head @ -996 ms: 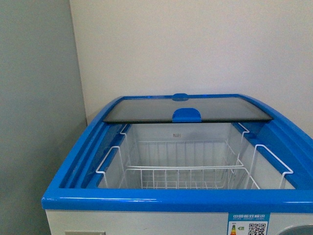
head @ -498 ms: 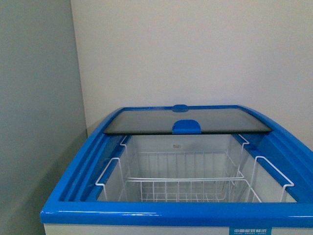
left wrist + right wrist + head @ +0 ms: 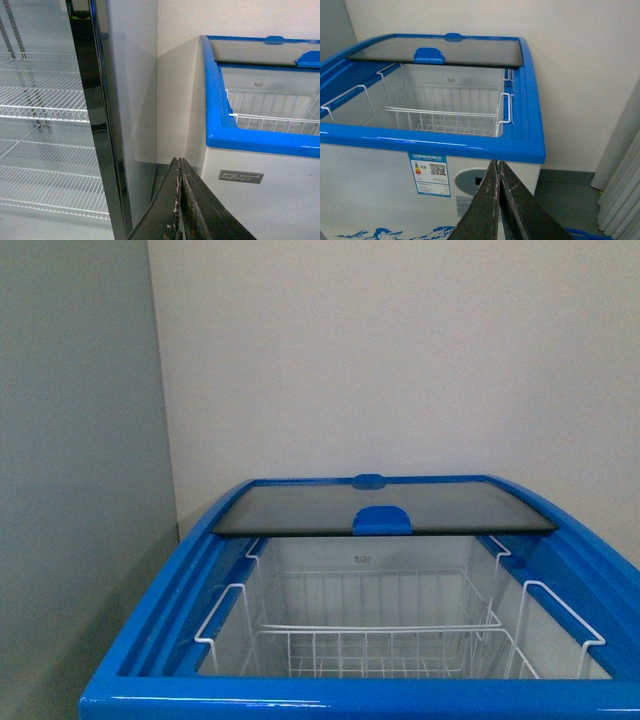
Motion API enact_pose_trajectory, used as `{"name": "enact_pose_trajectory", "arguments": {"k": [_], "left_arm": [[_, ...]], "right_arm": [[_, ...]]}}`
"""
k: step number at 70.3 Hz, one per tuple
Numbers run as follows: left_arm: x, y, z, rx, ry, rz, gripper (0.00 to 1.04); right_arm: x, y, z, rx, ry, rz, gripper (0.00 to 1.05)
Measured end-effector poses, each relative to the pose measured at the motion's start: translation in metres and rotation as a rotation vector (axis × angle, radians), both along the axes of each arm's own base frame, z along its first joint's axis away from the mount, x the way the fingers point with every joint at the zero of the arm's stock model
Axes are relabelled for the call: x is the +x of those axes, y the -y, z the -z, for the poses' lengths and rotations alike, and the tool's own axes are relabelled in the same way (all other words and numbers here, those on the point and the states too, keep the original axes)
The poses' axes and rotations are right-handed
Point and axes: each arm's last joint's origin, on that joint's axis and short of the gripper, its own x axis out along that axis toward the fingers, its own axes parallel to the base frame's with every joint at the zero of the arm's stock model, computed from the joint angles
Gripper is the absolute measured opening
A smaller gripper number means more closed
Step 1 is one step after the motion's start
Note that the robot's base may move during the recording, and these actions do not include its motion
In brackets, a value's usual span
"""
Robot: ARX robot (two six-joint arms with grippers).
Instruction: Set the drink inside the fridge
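The fridge point(image 3: 150, 640) is a white chest freezer with a blue top rim, straight ahead in the front view. Its front half is open; the glass lid point(image 3: 380, 508) with a blue handle is slid to the back. White wire baskets point(image 3: 375, 640) inside look empty. It also shows in the left wrist view point(image 3: 260, 142) and the right wrist view point(image 3: 470, 147), with a blue decal low on its front. My left gripper point(image 3: 179, 162) is shut and empty, low before the freezer's left front corner. My right gripper point(image 3: 497, 164) is shut and empty, below the front rim. The drink is out of view.
A tall grey glass-door cooler point(image 3: 95, 125) with white wire shelves point(image 3: 40, 110) stands just left of the freezer. A plain wall point(image 3: 400, 360) is behind. Grey-white curtains point(image 3: 622, 190) hang right of the freezer, above a dark floor point(image 3: 565, 195).
In the front view the freezer has slid lower in the picture; its front face and label have dropped out of sight and more wall shows above.
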Motion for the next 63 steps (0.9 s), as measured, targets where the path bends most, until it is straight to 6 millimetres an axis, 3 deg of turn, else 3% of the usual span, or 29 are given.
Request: {"name": "enact_pose_trajectory", "arguments": {"k": [11, 63], "left_arm": [[-0.011, 0.000, 0.003, 0.000, -0.010, 0.000, 0.03], [-0.011, 0.000, 0.003, 0.000, -0.005, 0.000, 0.03]], "right_arm": [[0.000, 0.000, 0.005, 0.000, 0.002, 0.001, 0.03], [-0.002, 0.000, 0.011, 0.000, 0.038, -0.001, 0.03]]}}
